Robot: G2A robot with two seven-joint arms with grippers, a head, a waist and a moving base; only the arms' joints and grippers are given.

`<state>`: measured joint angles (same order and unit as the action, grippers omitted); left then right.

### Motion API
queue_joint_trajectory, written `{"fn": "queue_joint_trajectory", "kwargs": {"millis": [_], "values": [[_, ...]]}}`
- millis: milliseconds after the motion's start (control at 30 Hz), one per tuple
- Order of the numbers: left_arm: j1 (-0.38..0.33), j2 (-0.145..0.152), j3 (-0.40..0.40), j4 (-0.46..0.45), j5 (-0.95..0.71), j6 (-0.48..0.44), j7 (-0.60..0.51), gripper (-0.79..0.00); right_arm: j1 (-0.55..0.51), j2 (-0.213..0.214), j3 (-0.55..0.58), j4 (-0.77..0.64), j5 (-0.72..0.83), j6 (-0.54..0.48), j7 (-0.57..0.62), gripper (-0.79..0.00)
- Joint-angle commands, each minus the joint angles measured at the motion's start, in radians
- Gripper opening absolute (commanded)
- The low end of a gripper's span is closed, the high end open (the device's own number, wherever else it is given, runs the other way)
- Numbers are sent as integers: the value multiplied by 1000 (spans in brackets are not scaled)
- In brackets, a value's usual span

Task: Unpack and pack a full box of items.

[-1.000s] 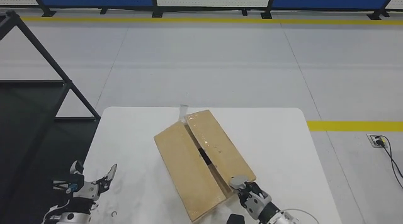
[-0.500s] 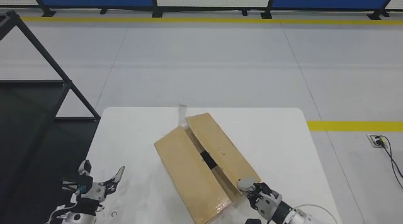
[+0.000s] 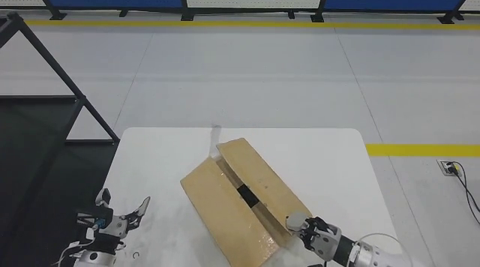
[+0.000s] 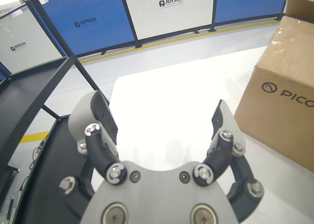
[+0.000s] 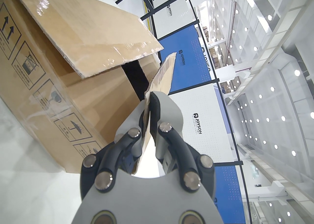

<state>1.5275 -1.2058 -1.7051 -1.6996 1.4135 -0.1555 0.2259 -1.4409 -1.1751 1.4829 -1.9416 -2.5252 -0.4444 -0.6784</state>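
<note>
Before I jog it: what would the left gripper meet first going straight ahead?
Likely only bare table; the open left gripper points past the box, which sits off to the side.

Handling pictograms [image 5: 27, 63] and a logo [image 4: 268, 87] on the box [image 5: 73, 82]; logos on partition panels [image 4: 166, 19]

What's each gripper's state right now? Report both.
Left gripper: open, holding nothing.
Right gripper: shut on the box flap.

The right gripper [image 5: 148, 106], clamped on the flap [image 5: 163, 70], pulls it outward; the box [image 3: 217, 207] slides slightly, its seam apparently widening.
</note>
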Motion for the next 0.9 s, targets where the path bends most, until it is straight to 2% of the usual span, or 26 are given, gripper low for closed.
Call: {"fn": "queue_joint_trajectory", "kwargs": {"millis": [0,33,100,300,467,533,633,867], "values": [[0,0,0,-4,2,3,-7,0,3,2,-5,-1,0,-3,9,-394],[4,0,1,-9,6,1,-16,0,4,3,-6,0,1,-5,13,-339],[18,1,1,-24,1,-23,-39,0,5,5,-8,-1,0,-7,25,0],[18,1,1,-24,1,-23,-39,0,-19,14,4,-14,7,12,40,0],[4,1,2,-17,-24,-31,-57,0,-62,18,29,-58,37,80,51,0],[-21,2,4,-12,-40,-61,-70,0,-85,19,41,-78,61,116,41,0],[-74,5,22,10,23,-63,-75,0,-122,22,64,-111,92,161,24,0],[-240,6,89,139,97,-79,-76,0,-231,32,110,-184,108,209,-37,0]]}}
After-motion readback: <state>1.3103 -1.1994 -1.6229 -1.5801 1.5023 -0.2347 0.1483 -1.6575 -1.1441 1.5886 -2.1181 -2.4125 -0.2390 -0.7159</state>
